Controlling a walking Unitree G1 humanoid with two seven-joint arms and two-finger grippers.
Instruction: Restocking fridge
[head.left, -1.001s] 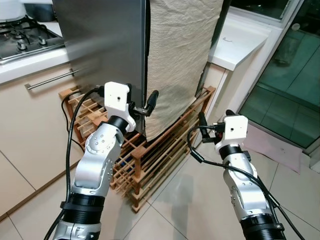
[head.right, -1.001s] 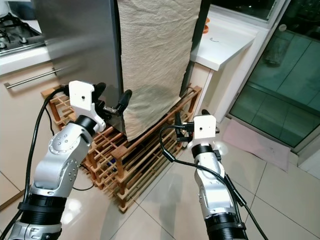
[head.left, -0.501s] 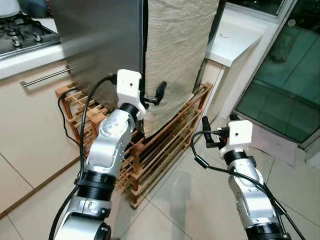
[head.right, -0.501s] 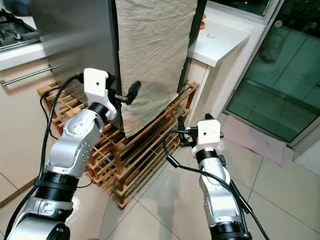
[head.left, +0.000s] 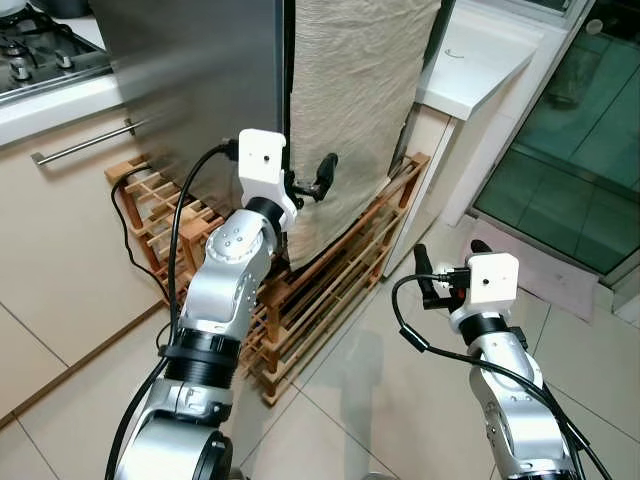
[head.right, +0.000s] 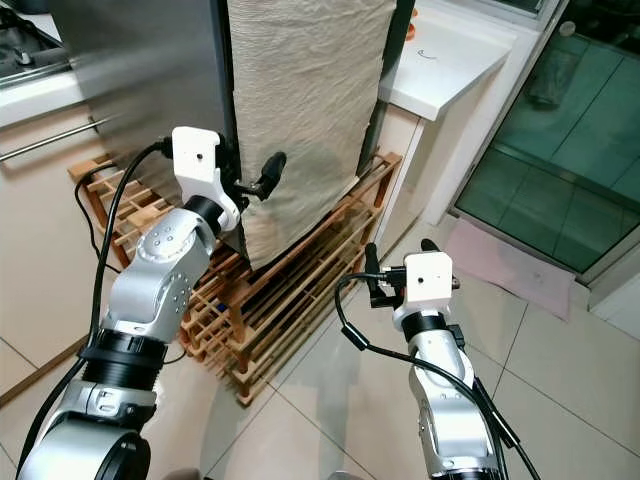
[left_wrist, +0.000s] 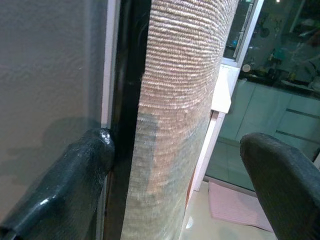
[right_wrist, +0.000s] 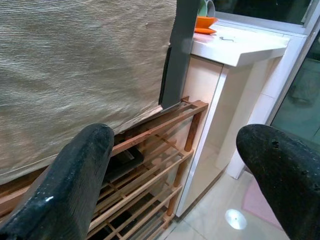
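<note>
Fridge (head.left: 200, 90), steel-grey, stands on a wooden slatted rack (head.left: 330, 280) on the tiled floor, with a beige woven cloth (head.left: 350, 100) hanging down its front beside the dark seam at the door edge. Left gripper (head.left: 308, 188) is raised to the lower part of that seam, fingers spread apart and holding nothing. In the left wrist view one finger (left_wrist: 65, 190) lies against the grey side panel at the dark gap, while the other finger (left_wrist: 285, 185) stands clear on the far side of the cloth.

Right gripper (head.left: 445, 265) is held lower and well apart from the fridge, above the floor near the rack's end. Its fingers are also spread, with nothing between them. White countertop (head.left: 480, 65) adjoins the fridge on the robot's right; in the right wrist view an orange item (right_wrist: 206, 23) rests on it. Gas hob (head.left: 40, 55) and a drawer handle (head.left: 85, 148) sit on the robot's left.
</note>
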